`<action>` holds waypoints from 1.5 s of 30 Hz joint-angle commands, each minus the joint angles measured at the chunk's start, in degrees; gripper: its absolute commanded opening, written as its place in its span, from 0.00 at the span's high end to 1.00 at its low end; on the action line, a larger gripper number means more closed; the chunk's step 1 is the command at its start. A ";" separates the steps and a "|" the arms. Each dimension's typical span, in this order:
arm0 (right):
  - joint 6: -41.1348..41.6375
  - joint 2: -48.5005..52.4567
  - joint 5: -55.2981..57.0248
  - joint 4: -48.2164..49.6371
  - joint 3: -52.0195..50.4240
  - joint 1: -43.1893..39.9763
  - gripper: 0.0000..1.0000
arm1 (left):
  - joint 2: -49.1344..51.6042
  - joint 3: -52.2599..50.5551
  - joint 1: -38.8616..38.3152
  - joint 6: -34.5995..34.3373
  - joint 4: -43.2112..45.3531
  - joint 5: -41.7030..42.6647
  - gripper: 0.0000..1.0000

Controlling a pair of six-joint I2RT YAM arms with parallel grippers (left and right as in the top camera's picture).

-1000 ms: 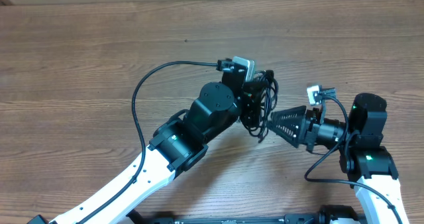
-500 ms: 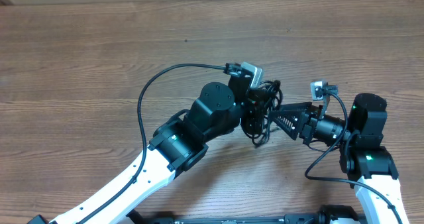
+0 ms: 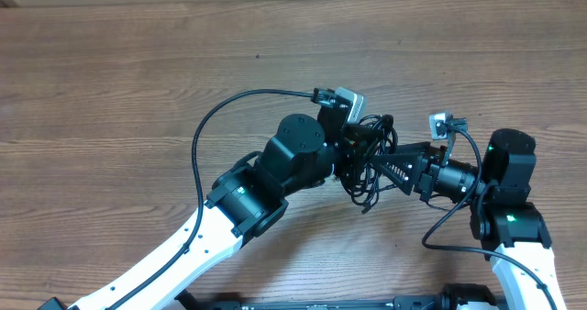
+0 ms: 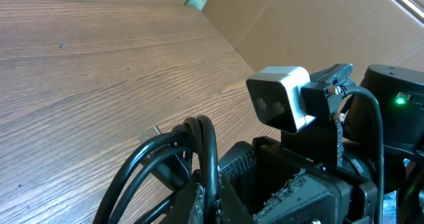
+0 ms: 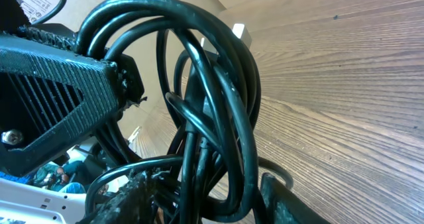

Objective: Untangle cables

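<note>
Glossy black cables hang in smooth rounded loops above the wood-grain tabletop, clamped in the left gripper. The right gripper was half open a second ago, and now its ribbed fingers are still part open at the bundle from the other side. The loops have spread rightward, and the bundle's long axis runs far-to-near, with its loose tail pointing at the robot.

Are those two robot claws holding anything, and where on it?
The left gripper seems to pinch the tangle of thin black looped cables, at its coiled loops; the right gripper is still part open at the opposite side.
</note>
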 commanded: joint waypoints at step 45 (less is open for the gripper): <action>1.29 -0.20 -1.01 1.44 1.07 1.79 0.50 | -0.15 1.33 -3.82 0.59 1.64 -4.24 0.96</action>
